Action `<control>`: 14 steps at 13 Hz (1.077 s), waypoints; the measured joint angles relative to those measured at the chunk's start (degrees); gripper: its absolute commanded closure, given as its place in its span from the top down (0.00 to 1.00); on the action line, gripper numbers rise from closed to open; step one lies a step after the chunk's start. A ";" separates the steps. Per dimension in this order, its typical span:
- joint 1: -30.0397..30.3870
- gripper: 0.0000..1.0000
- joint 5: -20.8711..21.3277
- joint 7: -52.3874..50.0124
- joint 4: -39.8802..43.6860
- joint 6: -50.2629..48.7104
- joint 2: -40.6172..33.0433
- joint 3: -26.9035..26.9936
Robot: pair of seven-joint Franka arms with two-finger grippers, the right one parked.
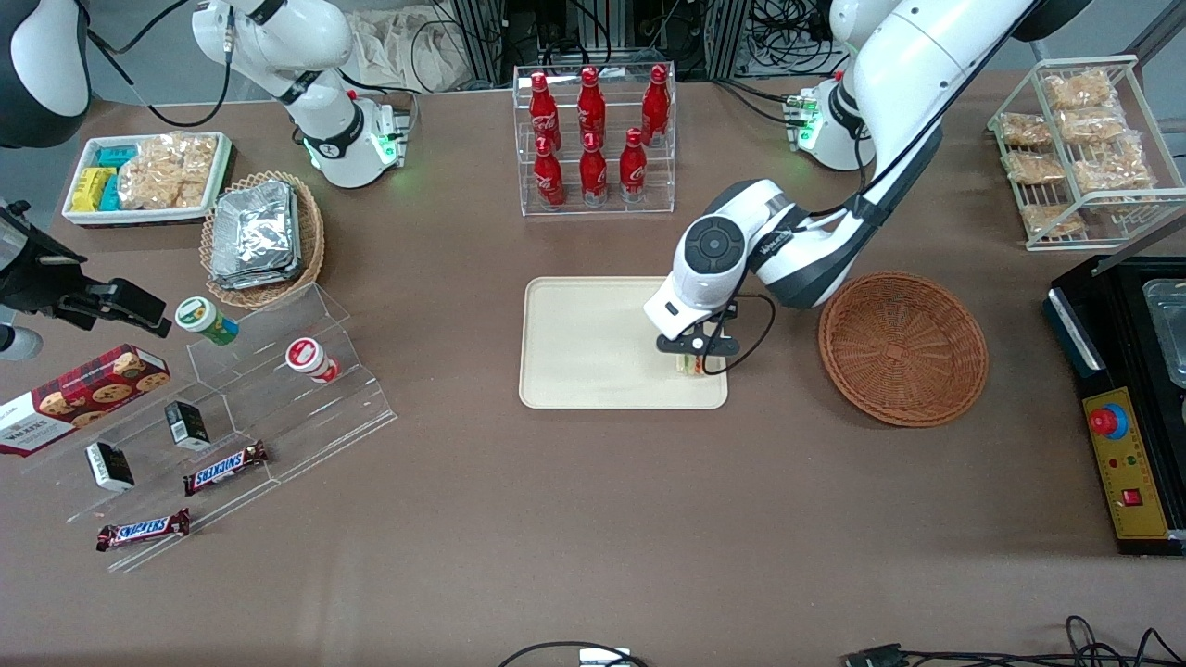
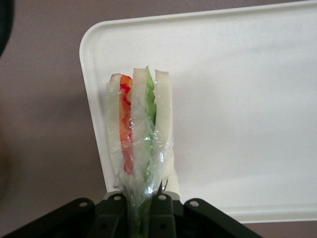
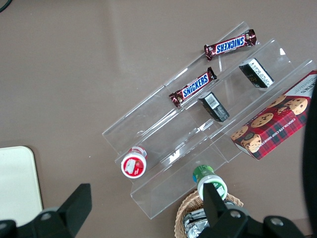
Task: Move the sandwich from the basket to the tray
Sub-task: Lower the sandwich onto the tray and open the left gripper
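Observation:
My left gripper [image 1: 693, 357] is shut on the clear-wrapped sandwich [image 1: 689, 367] and holds it low over the cream tray [image 1: 579, 352], at the tray's corner nearest the basket and the front camera. In the left wrist view the sandwich [image 2: 141, 126] shows pale bread with red-orange and green layers, pinched at its narrow end between my black fingers [image 2: 113, 210], above the tray's [image 2: 237, 109] rounded corner. The reddish-brown basket [image 1: 902, 347] stands empty beside the tray, toward the working arm's end.
A clear rack of red bottles [image 1: 594, 139] stands farther from the camera than the tray. A wire rack of snack bags [image 1: 1075, 148] and a black control box [image 1: 1126, 435] lie at the working arm's end. A foil-packet basket [image 1: 262, 236] and an acrylic stand [image 1: 232, 408] lie toward the parked arm's end.

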 measured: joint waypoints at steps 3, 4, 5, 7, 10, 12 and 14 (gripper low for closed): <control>-0.01 0.00 3.00 -1.42 -0.65 1.26 1.72 0.15; 0.01 0.00 3.55 -1.66 -0.67 1.51 2.39 0.21; 0.02 0.00 3.84 -1.73 -0.67 1.74 2.91 0.27; 0.03 0.28 4.09 -1.83 -0.67 1.86 3.33 0.31; 0.13 1.00 4.12 -2.20 -0.67 1.87 3.38 0.32; 0.28 1.00 4.12 -3.03 -0.67 1.87 3.43 0.32; 0.36 1.00 4.12 -3.37 -0.66 1.87 3.44 0.32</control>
